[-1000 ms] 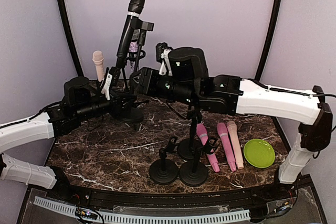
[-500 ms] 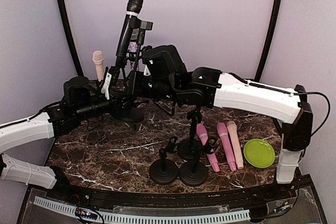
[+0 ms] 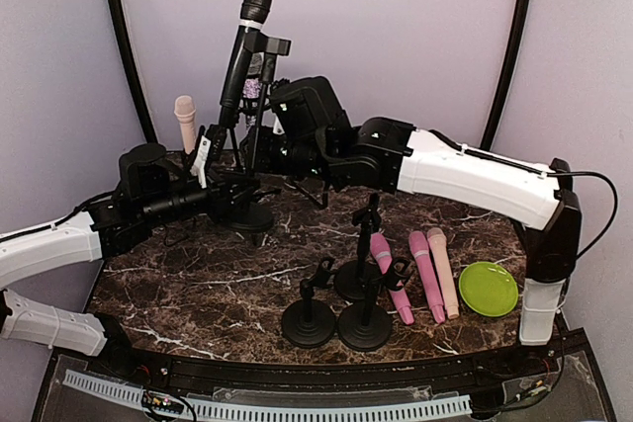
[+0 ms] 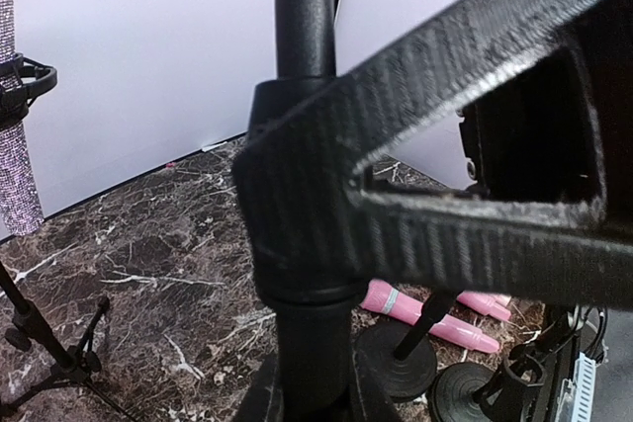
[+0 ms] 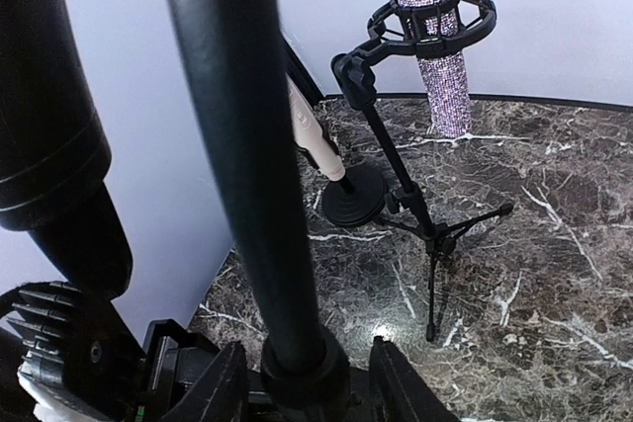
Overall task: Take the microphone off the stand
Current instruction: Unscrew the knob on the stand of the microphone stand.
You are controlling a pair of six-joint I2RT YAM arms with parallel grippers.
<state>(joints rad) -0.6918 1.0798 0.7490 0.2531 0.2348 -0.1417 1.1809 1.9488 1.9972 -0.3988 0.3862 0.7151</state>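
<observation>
Your left claw (image 3: 210,167) is clamped tight on the stand's pole (image 4: 302,27). Just beyond, your right claw (image 5: 309,387) straddles that pole, partly open and gripping nothing. The black microphone (image 3: 240,61) sits clipped directly above it, slanting head-up toward the back wall (image 3: 396,27). Your right arm is nearer.

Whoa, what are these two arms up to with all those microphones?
They are working on getting the black microphone off its stand. The left gripper is clamped on the stand's pole, steadying it. The right gripper has its jaws either side of the same pole near the microphone's lower end, apparently not pinching yet. The microphone sits in its clip.
</observation>
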